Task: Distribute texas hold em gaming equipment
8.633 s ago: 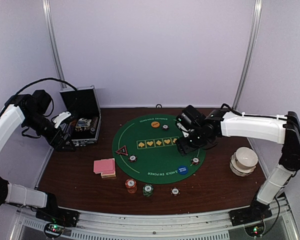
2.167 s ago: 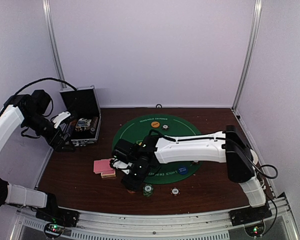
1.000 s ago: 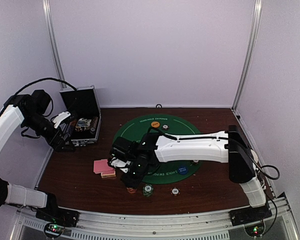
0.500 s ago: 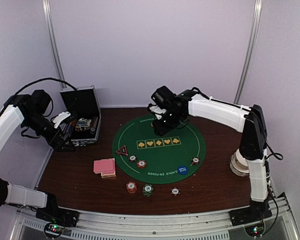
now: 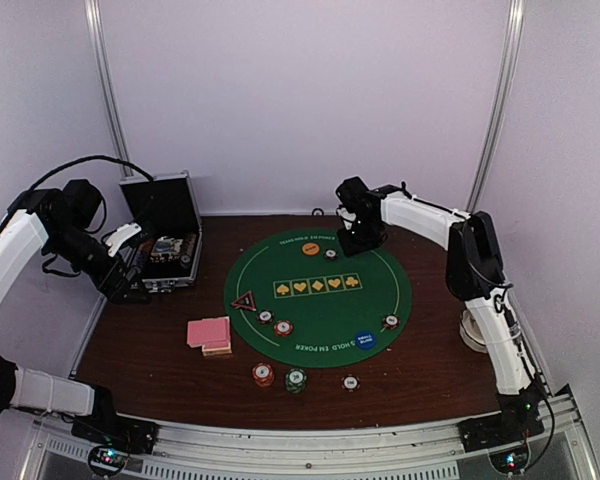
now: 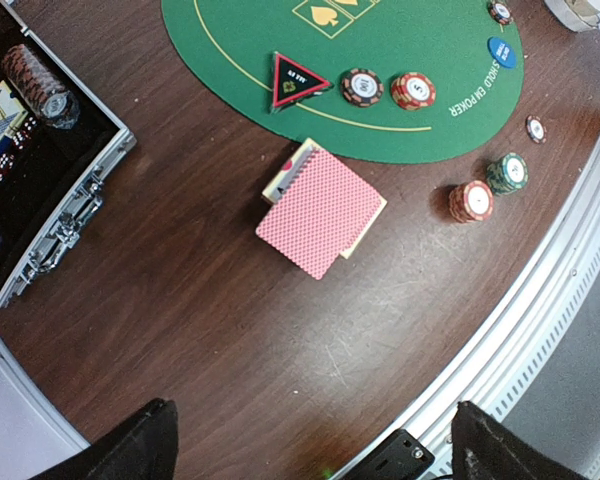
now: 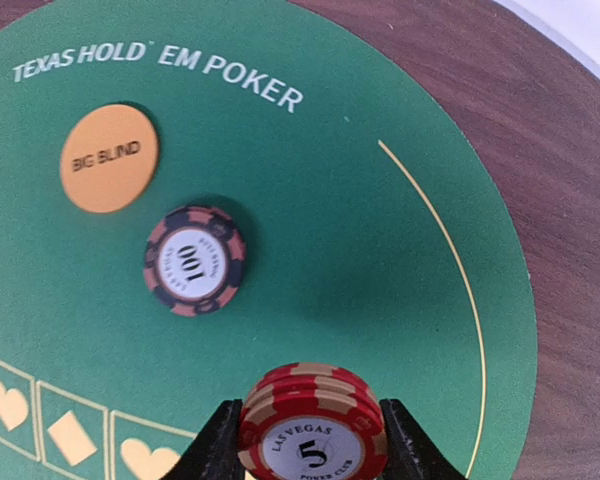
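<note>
Now that your right claw (image 7: 310, 442) has swung to the green mat's (image 7: 380, 250) far edge, it is clamping red 5 chips (image 7: 313, 415) for that seat; your left claw (image 6: 310, 450) is hanging fully open, empty.

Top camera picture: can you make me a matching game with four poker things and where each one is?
Things:
1. orange disc
2. blue disc
3. pink cards
4. red 5 chips

Places:
a. near side of the green mat
b. held in the right claw
c. far side of the green mat
d. on the brown table, off the mat

Pairs: 1-c, 2-a, 3-d, 4-b.
</note>
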Robot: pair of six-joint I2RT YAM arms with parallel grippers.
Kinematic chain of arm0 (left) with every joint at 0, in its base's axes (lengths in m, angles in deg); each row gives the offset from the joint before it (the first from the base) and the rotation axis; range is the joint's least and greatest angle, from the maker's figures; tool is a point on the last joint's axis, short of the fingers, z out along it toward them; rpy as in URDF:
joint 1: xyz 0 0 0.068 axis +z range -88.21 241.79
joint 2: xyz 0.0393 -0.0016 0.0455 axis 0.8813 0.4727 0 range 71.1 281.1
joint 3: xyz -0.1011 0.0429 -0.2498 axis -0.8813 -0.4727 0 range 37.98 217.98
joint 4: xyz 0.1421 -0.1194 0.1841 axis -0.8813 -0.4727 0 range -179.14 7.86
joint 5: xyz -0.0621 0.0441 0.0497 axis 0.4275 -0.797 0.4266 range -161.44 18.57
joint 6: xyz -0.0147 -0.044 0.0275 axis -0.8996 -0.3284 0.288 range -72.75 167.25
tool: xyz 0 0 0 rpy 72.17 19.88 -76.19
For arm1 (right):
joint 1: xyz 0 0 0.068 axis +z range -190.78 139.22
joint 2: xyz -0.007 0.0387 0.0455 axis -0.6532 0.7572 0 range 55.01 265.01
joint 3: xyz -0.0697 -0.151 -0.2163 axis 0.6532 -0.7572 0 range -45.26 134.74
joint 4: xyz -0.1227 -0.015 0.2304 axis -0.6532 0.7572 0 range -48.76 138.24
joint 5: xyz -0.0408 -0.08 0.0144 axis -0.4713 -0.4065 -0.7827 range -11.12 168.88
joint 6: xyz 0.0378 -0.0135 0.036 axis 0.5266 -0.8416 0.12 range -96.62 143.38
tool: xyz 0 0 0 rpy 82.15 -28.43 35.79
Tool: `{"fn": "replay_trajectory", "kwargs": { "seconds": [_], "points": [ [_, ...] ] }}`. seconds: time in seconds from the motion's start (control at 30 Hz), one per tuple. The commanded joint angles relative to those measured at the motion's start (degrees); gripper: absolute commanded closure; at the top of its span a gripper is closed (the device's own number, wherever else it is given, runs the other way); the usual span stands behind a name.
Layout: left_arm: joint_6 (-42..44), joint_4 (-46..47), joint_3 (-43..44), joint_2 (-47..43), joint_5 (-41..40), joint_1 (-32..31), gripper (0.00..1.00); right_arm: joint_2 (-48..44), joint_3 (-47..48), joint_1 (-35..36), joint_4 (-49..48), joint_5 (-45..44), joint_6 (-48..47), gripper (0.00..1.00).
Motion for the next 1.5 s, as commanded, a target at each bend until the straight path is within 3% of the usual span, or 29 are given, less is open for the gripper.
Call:
{"fn": "replay_trajectory", "kwargs": {
  "seconds": [0.0, 0.33, 0.63, 0.9, 1.1, 1.23, 1.47],
  "points": [
    [0.5, -0.1, 1.6, 0.5, 0.5, -0.3, 0.02, 3.6, 5.1, -1.3, 0.2, 0.5, 1.1, 0.73],
    [0.7, 0.0, 1.8, 1.6, 0.3, -0.3, 0.02, 9.6, 8.5, -2.0, -0.1, 2.3, 1.1, 0.70],
    [0.8, 0.0, 1.5, 1.7, -0.1, -0.3, 0.02, 9.9, 10.1, -2.3, 1.5, 5.0, 1.0, 0.38],
    [0.8, -0.1, 1.3, 1.6, -0.2, -0.3, 0.02, 1.5, 6.9, -1.0, 2.0, 5.8, -0.3, 0.35],
    [0.9, 0.0, 0.8, 1.1, 0.1, -0.3, 0.02, -14.2, -8.6, 6.2, -3.2, 3.9, -2.1, 0.34],
    [1.0, -0.1, 0.3, 0.8, 0.0, -0.3, 0.03, -23.4, -19.4, 14.4, -5.4, 1.7, -3.0, 0.26],
    [1.1, -0.1, 0.0, 0.3, -0.1, -0.3, 0.02, -27.6, -26.1, 29.9, -4.3, 5.5, -1.7, 0.20]
  ]
}}
